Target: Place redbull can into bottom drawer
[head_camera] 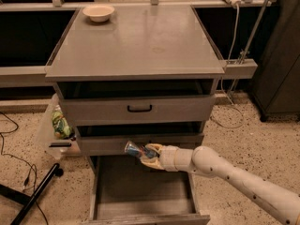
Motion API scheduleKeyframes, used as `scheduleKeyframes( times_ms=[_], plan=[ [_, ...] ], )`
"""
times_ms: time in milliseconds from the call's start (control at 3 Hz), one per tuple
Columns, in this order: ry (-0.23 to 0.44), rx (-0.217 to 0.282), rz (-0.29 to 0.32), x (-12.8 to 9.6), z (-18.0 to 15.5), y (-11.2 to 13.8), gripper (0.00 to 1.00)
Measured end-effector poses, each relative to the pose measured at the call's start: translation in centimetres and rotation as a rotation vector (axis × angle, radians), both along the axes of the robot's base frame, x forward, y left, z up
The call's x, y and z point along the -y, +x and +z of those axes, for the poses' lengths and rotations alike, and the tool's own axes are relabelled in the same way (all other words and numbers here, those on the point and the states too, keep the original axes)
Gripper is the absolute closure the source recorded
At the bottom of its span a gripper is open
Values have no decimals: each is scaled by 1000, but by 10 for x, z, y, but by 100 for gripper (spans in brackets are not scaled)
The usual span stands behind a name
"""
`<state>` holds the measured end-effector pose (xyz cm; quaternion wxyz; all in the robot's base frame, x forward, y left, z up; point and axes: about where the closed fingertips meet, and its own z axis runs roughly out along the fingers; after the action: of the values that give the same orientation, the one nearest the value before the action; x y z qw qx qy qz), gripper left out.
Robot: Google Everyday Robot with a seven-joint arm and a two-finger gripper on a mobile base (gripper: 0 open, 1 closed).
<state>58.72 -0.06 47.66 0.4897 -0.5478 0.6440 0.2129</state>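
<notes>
- Claw: centre of the frame, slightly below the middle, in front of the cabinet's lower half. Its fingers are pinched on the redbull can, with a yellowish pad showing under the can.
- Redbull can: held in the claw, tilted, with its shiny end pointing to the upper left. It hangs in front of the middle drawer's face and above the rear part of the bottom drawer, touching neither the tray floor nor its walls.
- Bottom drawer: lower centre, pulled out toward the bottom edge. It is a wide grey tray with low side walls and a bare floor.
- Arm: pale and jointed, with small dark dots. It enters from the lower right corner and runs up and left to the claw.
- Middle drawer: shallow grey front just above the open tray, slightly out from the cabinet.
- Top drawer: grey front with a black handle at its centre.
- Worktop: flat grey cabinet top filling the upper middle.
- Bowl: pale and round, upright on the worktop's upper left corner.
- Clear bin: left of the cabinet, with a green packet inside.
- Black pole: lies slanted on the speckled floor at the lower left.
</notes>
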Motion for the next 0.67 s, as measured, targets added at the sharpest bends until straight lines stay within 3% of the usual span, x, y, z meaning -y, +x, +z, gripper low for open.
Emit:
scheduleKeyframes(
  times_ms=[333, 667],
  plan=[
    [1, -106, -5, -1, -41, -12, 100],
    [-58, -229, -57, 13, -91, -29, 100]
  ],
)
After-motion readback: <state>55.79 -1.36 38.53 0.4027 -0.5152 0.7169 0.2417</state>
